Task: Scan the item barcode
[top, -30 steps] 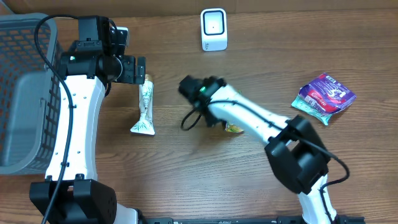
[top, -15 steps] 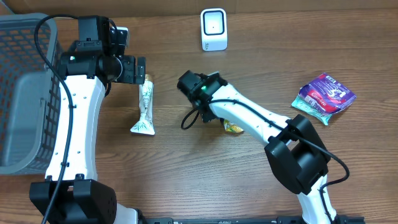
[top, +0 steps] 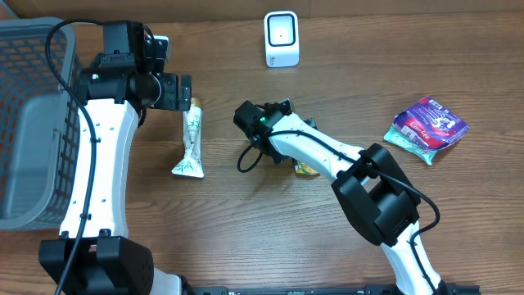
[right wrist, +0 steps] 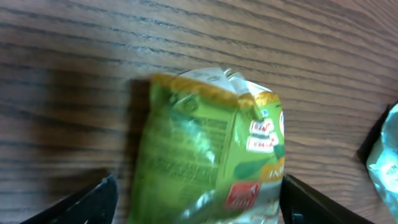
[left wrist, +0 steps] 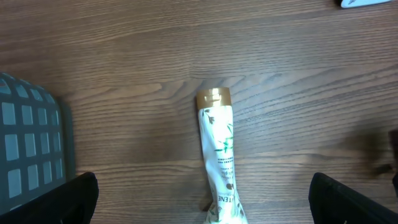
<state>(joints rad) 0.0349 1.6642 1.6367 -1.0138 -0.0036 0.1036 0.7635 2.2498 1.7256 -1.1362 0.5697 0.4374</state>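
A green and yellow snack packet lies flat on the wooden table, and only its edge peeks out from under my right arm in the overhead view. My right gripper is open just above it, one finger on each side, with a gap on the left. A white tube with a gold cap lies on the table. My left gripper hangs wide open over its lower end without touching it. The white barcode scanner stands at the back centre.
A grey mesh basket fills the left edge of the table, and its corner shows in the left wrist view. Purple and teal packets lie at the right. A black cable loops beside the right wrist.
The right arm's elbow has swung left and its wrist has turned a little over the green packet. The left arm and the tube have stayed where they were.
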